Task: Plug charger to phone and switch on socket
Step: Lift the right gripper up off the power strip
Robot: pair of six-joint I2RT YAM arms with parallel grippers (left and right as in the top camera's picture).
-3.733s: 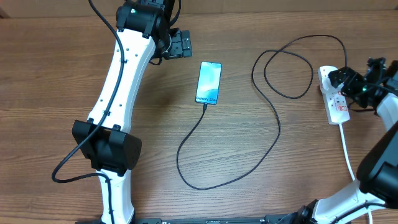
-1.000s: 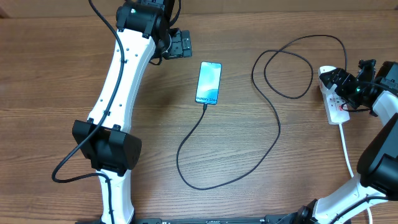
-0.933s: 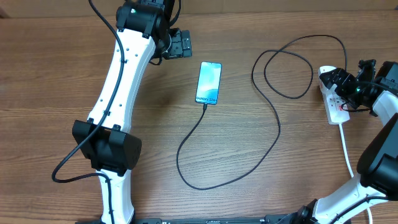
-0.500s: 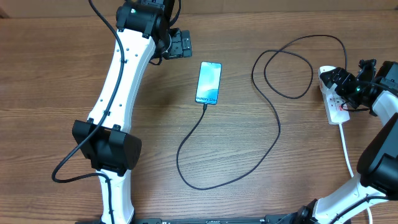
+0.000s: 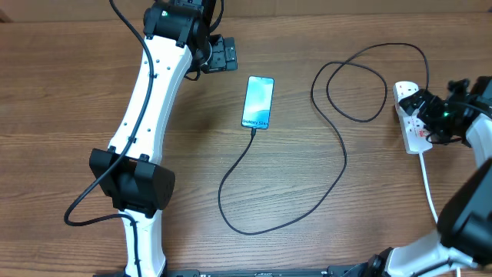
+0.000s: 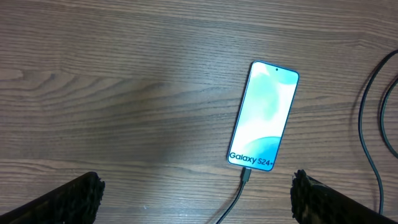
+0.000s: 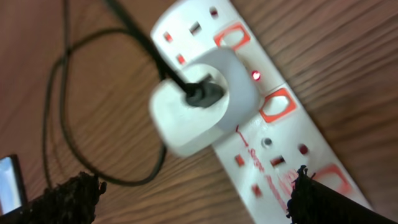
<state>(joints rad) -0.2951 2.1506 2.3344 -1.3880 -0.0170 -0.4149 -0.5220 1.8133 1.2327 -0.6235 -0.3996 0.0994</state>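
The phone lies flat mid-table with its light blue screen up, and it also shows in the left wrist view. The thin black charger cable is plugged into the phone's near end. It loops across the table to a white adapter seated in the white socket strip. A small red light glows on the strip beside the adapter. My right gripper hovers open just over the strip. My left gripper is open and empty, up and left of the phone.
The strip's thick white cord runs toward the front right edge. The charger cable makes a wide loop between the phone and the strip. The left arm's white links stretch along the left side of the wooden table.
My right gripper has shifted slightly toward the front over the socket strip. The left arm, phone and cable have not moved.
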